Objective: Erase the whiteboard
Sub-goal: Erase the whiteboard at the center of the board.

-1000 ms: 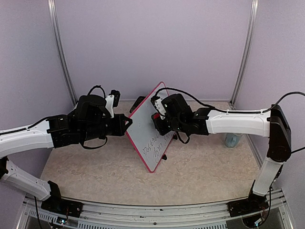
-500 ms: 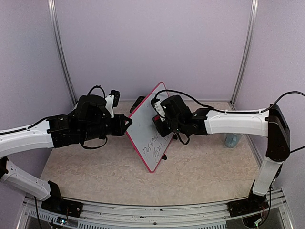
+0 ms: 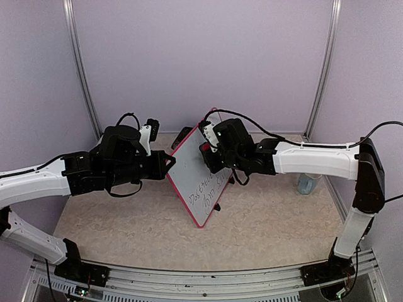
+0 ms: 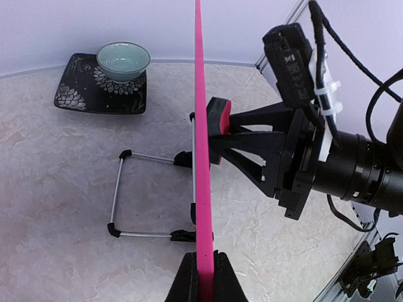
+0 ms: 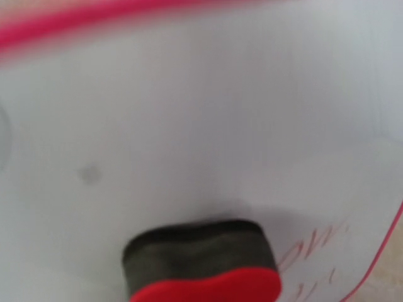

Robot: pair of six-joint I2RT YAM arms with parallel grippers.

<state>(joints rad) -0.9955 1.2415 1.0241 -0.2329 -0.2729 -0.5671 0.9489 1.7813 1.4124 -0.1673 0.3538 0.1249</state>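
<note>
1. The whiteboard (image 3: 191, 180) stands up on its edge in the middle of the table (image 3: 271, 220). Its near part has dark writing.
2. The left gripper (image 4: 203, 272) pinches its pink frame.
3. The right gripper (image 4: 220, 135) pinches a red eraser (image 5: 201, 264), which rests against the board's far part.
</note>
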